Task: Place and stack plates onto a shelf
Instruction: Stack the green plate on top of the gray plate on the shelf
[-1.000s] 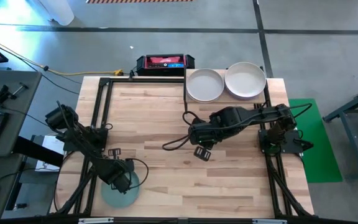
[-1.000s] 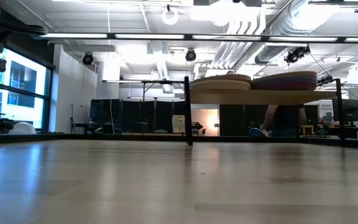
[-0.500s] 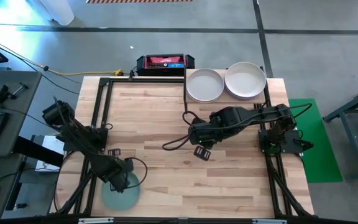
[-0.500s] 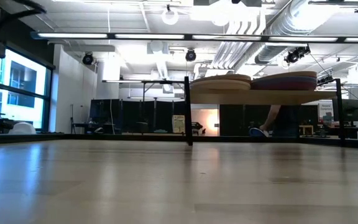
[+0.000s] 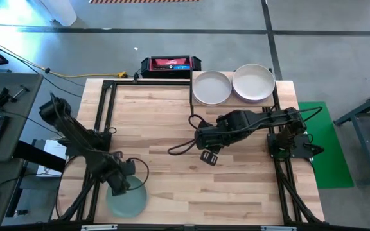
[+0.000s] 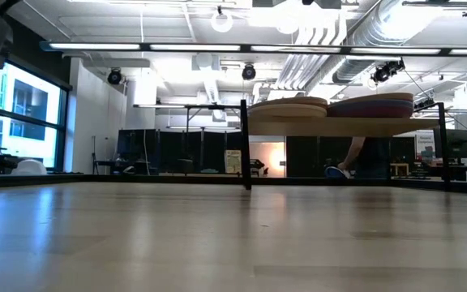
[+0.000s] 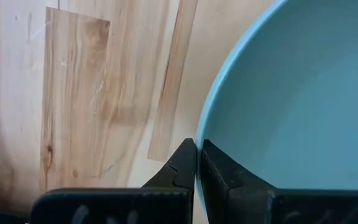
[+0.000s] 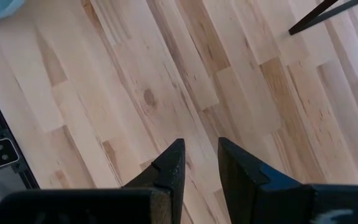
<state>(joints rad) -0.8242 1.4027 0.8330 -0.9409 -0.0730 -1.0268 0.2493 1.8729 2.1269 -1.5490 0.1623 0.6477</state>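
Note:
A teal-green plate (image 5: pixel 128 199) lies at the table's near left corner, with my left gripper (image 5: pixel 118 184) shut on its rim; the left wrist view also shows the plate (image 7: pixel 291 93). The shelf (image 6: pixel 347 126) stands at the far right and carries two stacks of plates, topped by a grey-white plate (image 5: pixel 211 87) and a pale plate (image 5: pixel 254 83). My right gripper (image 8: pixel 197 163) hangs open above the bare middle of the table, with nothing between its fingers. My left gripper pinches the teal-green plate's rim (image 7: pixel 199 127) between its two fingers, one on the inner side and one on the outer. The fingers point down from above. Whether the plate's opposite side rests on the table, I cannot tell.
A black and red box (image 5: pixel 170 64) sits beyond the table's far edge. Black frame rails (image 5: pixel 105 109) run along the table's left side. A cable (image 5: pixel 185 146) trails from my right arm over the table's middle.
My left gripper has risen a little, still pointing down, with the teal-green plate's rim in its hold, and the arm's elbow has swung up and toward the left. More of the plate shows beside the gripper now. My right arm has kept still.

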